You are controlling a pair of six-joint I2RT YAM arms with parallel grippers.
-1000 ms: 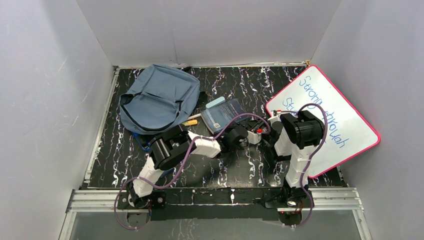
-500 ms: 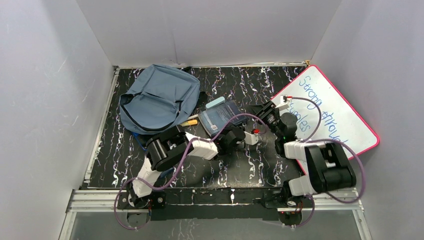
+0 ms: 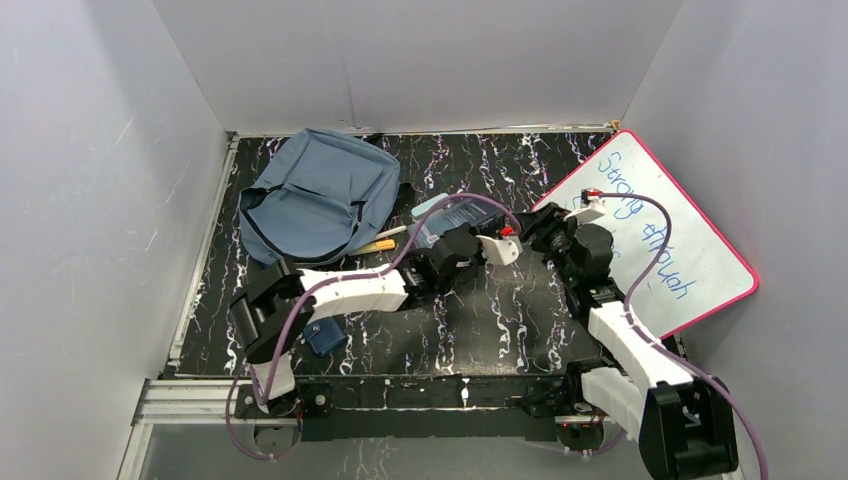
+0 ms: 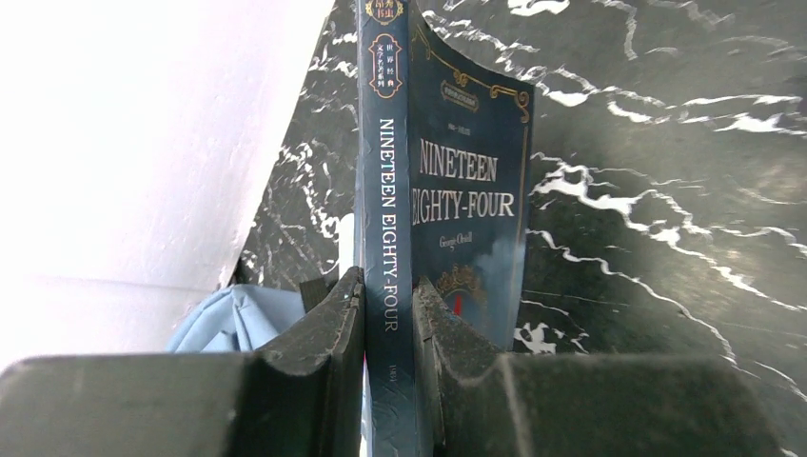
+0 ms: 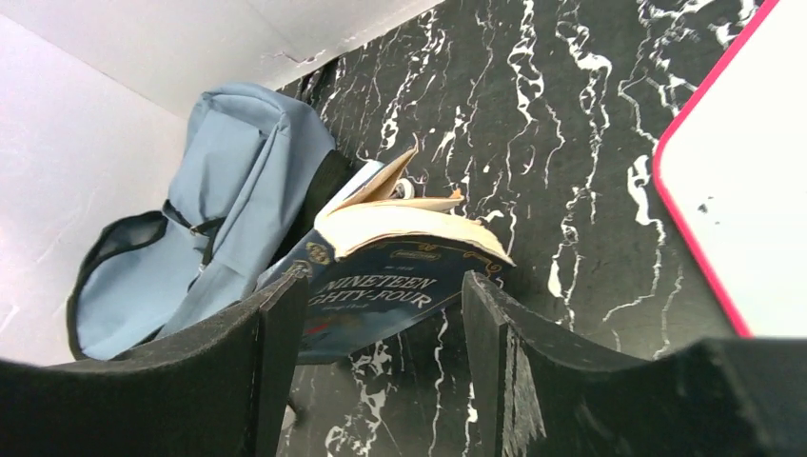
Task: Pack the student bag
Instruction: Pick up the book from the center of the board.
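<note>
Clamps the book (image 4: pixel 466 181) by its spine in the left gripper (image 4: pixel 388 286). Holds the right gripper (image 5: pixel 381 290) spread wide, empty, near that book. Has the student bag (image 3: pixel 315 195) lying at the far-left corner of the tabletop (image 3: pixel 500 325)

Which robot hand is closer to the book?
Left. The left gripper is clamped on the spine of the book, holding it. The right gripper is open and a little way off, pointing at the book without touching it.
</note>
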